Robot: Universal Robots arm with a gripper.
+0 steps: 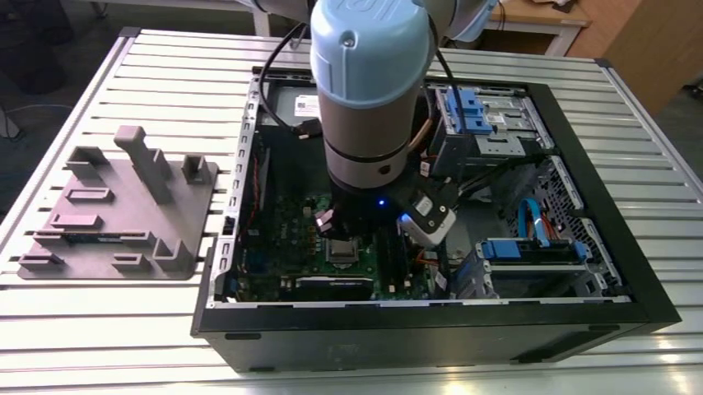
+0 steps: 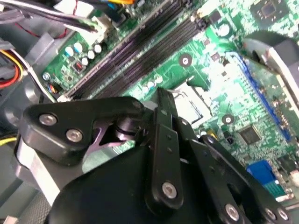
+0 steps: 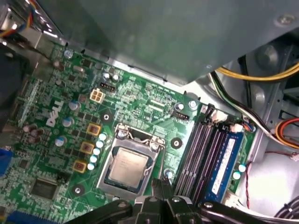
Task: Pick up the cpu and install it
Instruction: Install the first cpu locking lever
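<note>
Open computer case [image 1: 615,306], motherboard [image 3: 140,100] exposed. The gripper [image 3: 161,185] hangs just beside the socket frame [image 3: 122,134], on the side toward the memory sticks [image 3: 223,163], and is clenched on nothing. The cpu [image 3: 128,165] lies flat inside the socket frame, apart from the gripper. Judgement: pick-up and seating appear done. Whether the socket frame is latched cannot be told.

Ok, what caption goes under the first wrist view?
The cpu sits in its socket on the green motherboard, the gripper close by.
</note>
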